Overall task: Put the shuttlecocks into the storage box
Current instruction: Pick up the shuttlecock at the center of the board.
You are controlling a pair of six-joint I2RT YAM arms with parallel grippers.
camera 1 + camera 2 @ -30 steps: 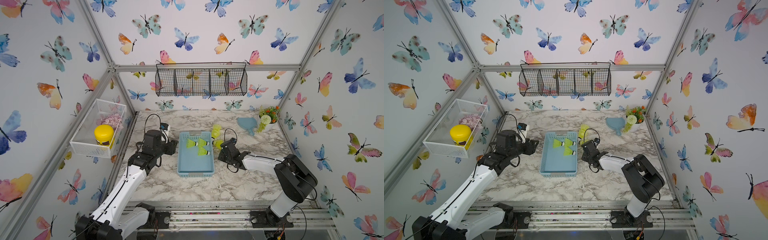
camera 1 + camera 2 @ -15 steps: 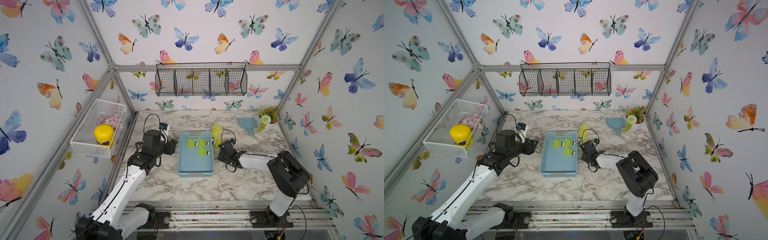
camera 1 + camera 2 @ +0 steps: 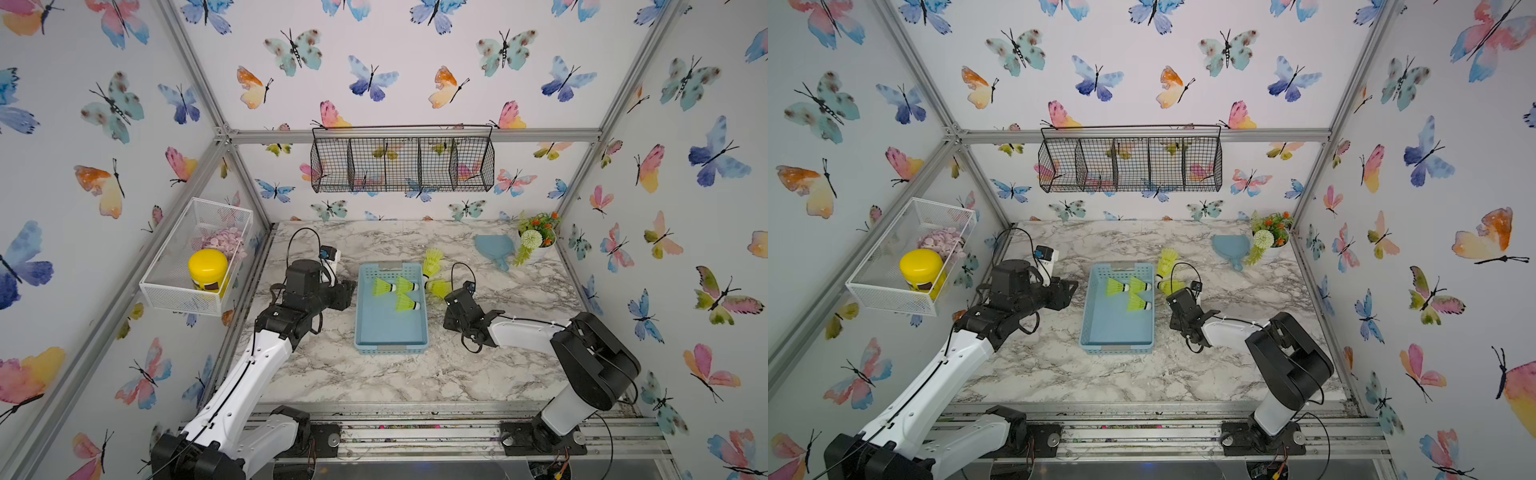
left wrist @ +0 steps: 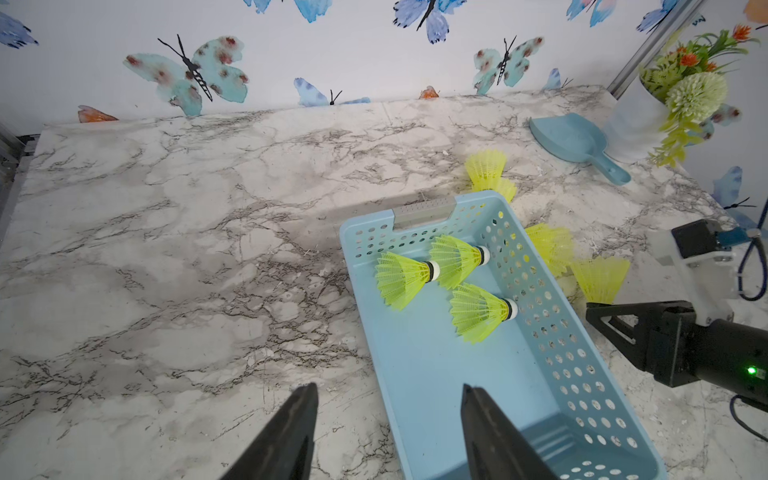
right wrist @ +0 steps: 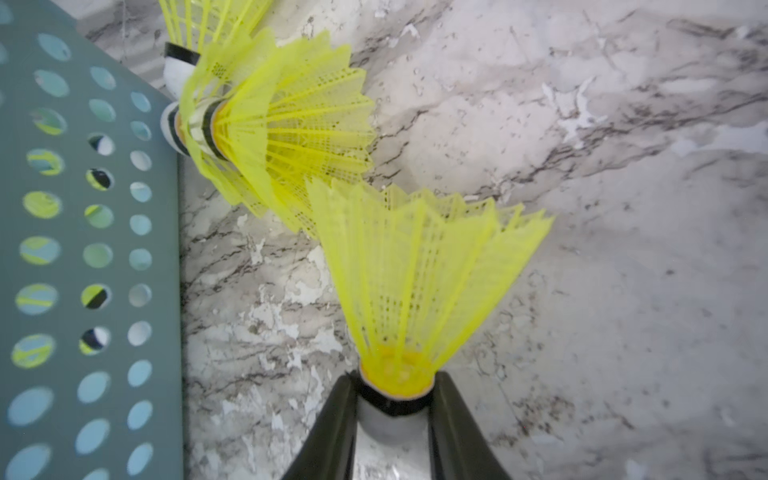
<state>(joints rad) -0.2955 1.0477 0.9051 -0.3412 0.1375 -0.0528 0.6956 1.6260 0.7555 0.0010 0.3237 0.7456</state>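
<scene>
The light blue storage box [image 3: 388, 332] lies mid-table with three yellow-green shuttlecocks [image 3: 405, 293] on its floor at the far end. More shuttlecocks [image 3: 432, 262] lie on the marble by its right wall, and the right wrist view shows two of them nested [image 5: 282, 124]. My right gripper [image 5: 395, 395] is shut on the black-banded white tip of one shuttlecock [image 5: 415, 282], which lies low over the marble just right of the box. My left gripper [image 4: 388, 390] is open and empty, with one finger over the marble and one over the box's left rim.
At the back right are a blue scoop [image 3: 494, 249] and a potted artificial plant [image 3: 536, 235]. On the left wall hangs a white wire basket [image 3: 166, 286] with a yellow jar. A black wire basket [image 3: 403, 162] hangs on the back wall.
My right gripper has moved slightly back toward me along the box's right side, and its jaws have shut round the shuttlecock's tip. The left arm has not moved.
</scene>
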